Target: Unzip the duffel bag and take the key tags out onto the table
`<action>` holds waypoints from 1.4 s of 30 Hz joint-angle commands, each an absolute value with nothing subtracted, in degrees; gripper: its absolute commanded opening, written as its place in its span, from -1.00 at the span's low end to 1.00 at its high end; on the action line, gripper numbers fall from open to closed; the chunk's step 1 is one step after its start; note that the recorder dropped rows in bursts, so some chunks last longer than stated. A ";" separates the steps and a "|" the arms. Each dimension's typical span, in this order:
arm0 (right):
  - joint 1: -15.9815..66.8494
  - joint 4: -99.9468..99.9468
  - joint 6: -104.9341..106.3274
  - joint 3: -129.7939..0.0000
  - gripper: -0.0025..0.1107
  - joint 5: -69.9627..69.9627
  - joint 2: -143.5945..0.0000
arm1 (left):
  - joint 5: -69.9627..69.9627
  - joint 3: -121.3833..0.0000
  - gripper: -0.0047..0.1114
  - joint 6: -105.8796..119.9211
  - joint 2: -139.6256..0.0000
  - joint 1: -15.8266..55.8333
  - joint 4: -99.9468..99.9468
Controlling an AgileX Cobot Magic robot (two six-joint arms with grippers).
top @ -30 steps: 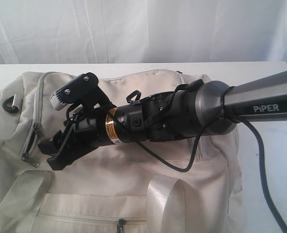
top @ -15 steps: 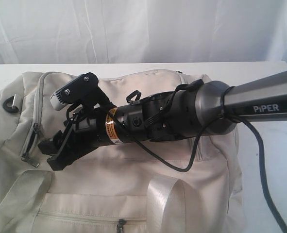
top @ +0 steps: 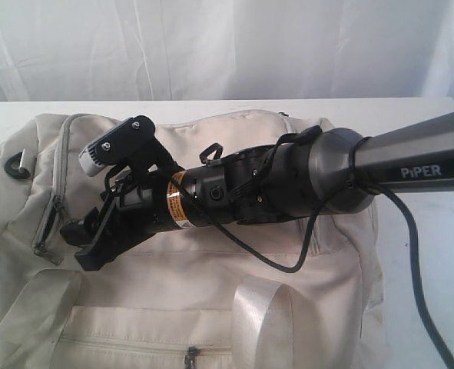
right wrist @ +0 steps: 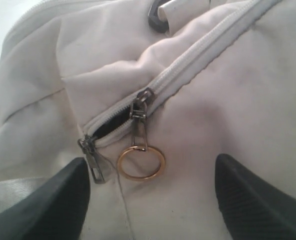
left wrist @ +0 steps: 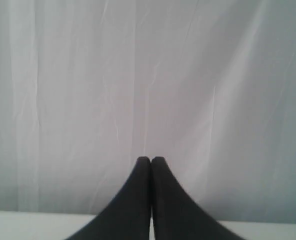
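The cream-white duffel bag [top: 211,269] lies on the white table [top: 4,127]. My right gripper [top: 77,242] reaches across to the bag's left end and hovers open just above the fabric. In the right wrist view its fingers [right wrist: 52,200] stand wide apart, with a gold ring [right wrist: 140,161] hanging from a zipper slider [right wrist: 139,107] ahead of the gap between them. A second slider's pull [right wrist: 94,162] lies beside one finger. Between the sliders a short dark slit [right wrist: 110,127] shows. My left gripper [left wrist: 151,160] is shut on nothing, facing a white curtain. The key tags are hidden.
The right arm and its black cable [top: 419,292] lie over the bag's top. A webbing handle [top: 261,315] and the zipped side pocket [top: 190,355] face the front. A black D-ring [top: 15,165] sits at the bag's left end. White curtain hangs behind the table.
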State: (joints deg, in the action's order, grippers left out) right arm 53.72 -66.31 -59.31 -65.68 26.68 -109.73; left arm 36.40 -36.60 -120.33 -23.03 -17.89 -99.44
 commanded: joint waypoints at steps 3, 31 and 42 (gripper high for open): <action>53.79 -66.67 -59.80 -65.92 0.20 26.76 -109.61 | 37.64 -26.25 -0.92 -121.09 -22.79 -17.59 -91.82; 54.43 -67.75 -56.60 -68.19 0.00 28.27 -112.67 | 35.01 -7.34 -0.01 -121.03 -22.79 -17.59 -99.95; 55.59 -67.85 -56.60 -72.88 -0.05 28.93 -117.34 | 36.41 -6.63 -0.01 -115.75 -22.79 -16.63 -99.87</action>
